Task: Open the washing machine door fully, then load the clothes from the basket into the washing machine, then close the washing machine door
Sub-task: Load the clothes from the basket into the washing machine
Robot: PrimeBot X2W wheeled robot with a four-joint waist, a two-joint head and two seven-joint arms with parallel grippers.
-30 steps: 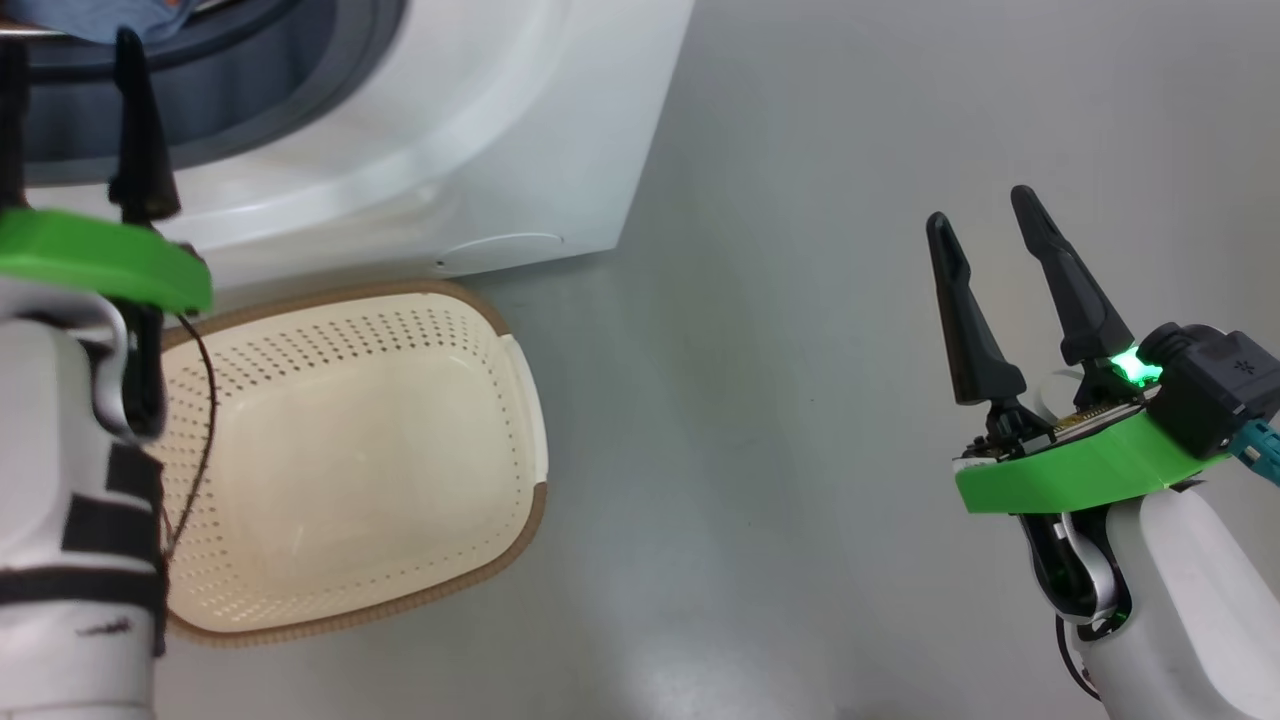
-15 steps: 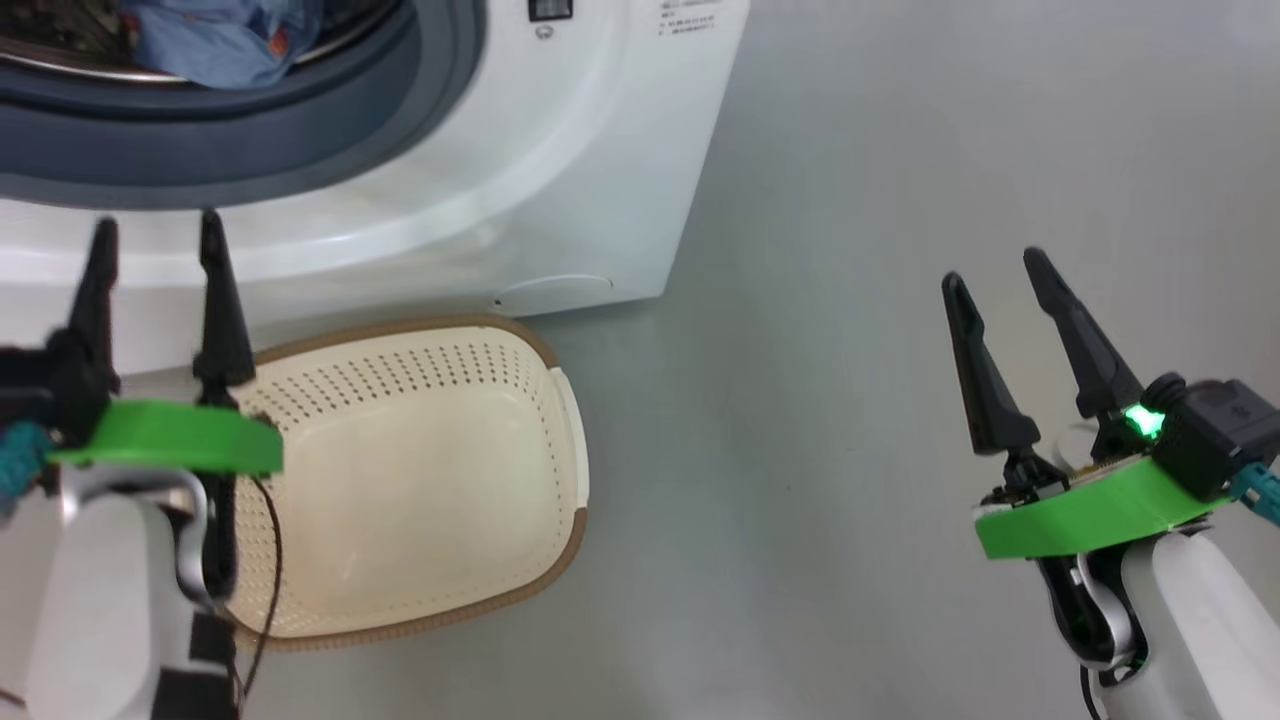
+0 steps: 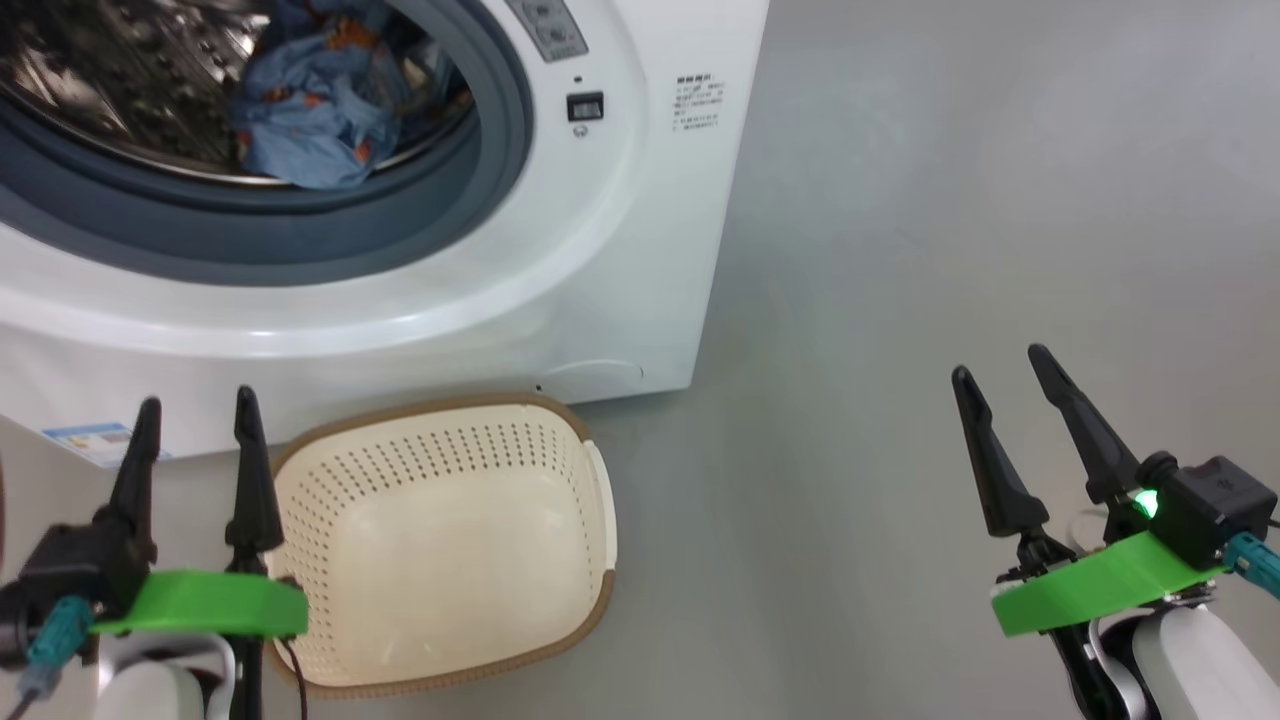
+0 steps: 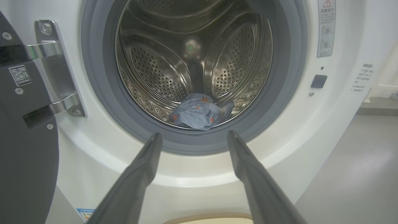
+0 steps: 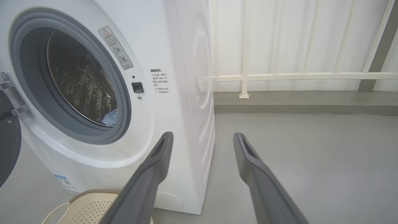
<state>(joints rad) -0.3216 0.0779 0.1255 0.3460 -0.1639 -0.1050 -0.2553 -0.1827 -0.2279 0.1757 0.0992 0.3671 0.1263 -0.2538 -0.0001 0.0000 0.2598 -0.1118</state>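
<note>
Your left fingers (image 3: 252, 480) and right fingers (image 3: 995, 470) both stand spread wide, gripping nothing; the clothes (image 3: 310, 110) lie inside the washing machine (image 3: 620, 250) drum; the basket (image 3: 430, 405) sits on the floor just before it; the washing machine door (image 4: 25, 155) hangs open on its hinge.

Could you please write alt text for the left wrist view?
Light-blue clothes lie low in the washing machine's steel drum, framed by the left gripper's open fingers. The black door stands open at left on its metal hinge.
</note>
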